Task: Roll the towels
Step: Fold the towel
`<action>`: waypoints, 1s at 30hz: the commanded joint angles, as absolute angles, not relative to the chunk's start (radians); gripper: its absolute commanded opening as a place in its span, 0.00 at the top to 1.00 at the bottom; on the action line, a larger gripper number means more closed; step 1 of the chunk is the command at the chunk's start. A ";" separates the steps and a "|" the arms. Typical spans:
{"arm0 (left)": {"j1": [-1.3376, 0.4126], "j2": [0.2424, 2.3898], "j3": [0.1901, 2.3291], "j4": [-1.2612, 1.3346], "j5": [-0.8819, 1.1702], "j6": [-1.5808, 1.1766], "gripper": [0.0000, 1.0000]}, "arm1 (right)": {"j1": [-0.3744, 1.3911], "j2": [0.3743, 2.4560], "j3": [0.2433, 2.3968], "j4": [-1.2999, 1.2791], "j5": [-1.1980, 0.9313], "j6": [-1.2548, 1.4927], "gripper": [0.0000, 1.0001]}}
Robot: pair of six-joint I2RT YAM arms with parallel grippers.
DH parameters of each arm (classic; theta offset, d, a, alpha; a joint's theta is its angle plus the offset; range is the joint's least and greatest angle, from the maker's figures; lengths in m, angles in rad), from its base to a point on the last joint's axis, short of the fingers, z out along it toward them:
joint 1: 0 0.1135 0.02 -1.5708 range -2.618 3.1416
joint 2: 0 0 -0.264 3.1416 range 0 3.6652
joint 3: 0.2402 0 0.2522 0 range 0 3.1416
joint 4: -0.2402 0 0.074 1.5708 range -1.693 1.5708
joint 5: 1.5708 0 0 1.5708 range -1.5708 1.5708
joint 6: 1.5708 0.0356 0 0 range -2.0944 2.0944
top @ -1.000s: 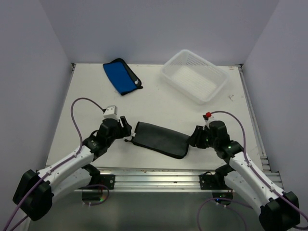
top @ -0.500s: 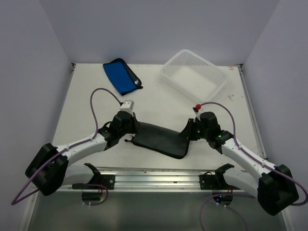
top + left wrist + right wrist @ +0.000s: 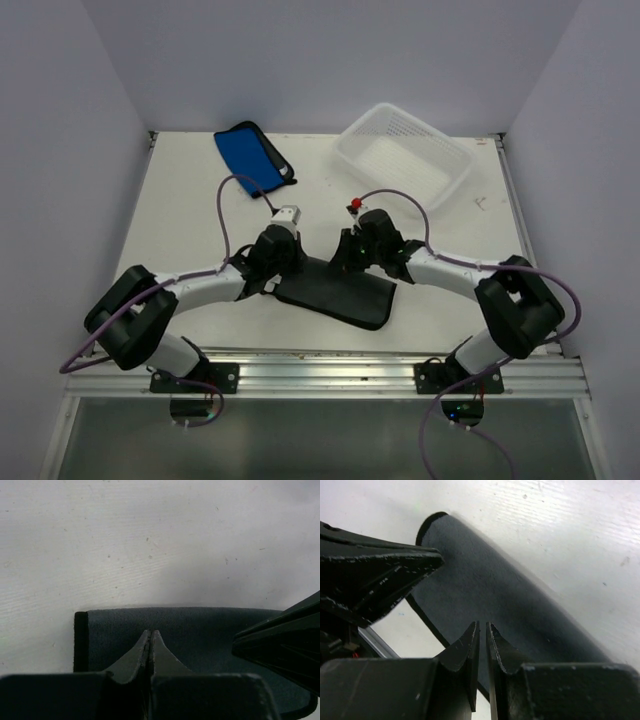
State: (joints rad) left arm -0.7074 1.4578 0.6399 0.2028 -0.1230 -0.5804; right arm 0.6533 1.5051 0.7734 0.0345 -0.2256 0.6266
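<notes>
The dark purple-black towel [image 3: 345,298] lies spread on the white table, its black hem showing in the left wrist view [image 3: 80,640]. My left gripper [image 3: 300,266] is shut, its tips [image 3: 151,632] low over the towel's far left part with no cloth visible between them. My right gripper [image 3: 341,262] sits close beside it over the towel's far edge. Its jaws [image 3: 482,626] are almost together with only a thin slit, and no cloth shows in it. The blue towel [image 3: 250,158] lies flat at the far left, away from both grippers.
A white perforated basket [image 3: 405,158] stands at the far right of the table. The two gripper heads are close together, and the left one [image 3: 380,575] fills the left of the right wrist view. A metal rail [image 3: 320,365] runs along the near edge.
Both arms swung inward from the dark towel's two ends to its far edge near the middle. The left jaws closed fully, and the right jaws narrowed to a slit.
</notes>
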 commanded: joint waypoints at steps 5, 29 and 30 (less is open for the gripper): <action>-0.709 1.497 0.655 0.304 -0.205 -0.551 1.00 | 0.678 1.627 0.903 0.120 -0.213 0.647 0.86; -0.703 1.660 0.696 0.319 -0.345 -0.618 1.00 | 0.683 1.770 0.931 0.104 -0.170 0.612 0.79; -0.701 1.654 0.689 0.319 -0.347 -0.621 1.00 | 0.681 1.761 0.919 0.104 -0.163 0.612 0.79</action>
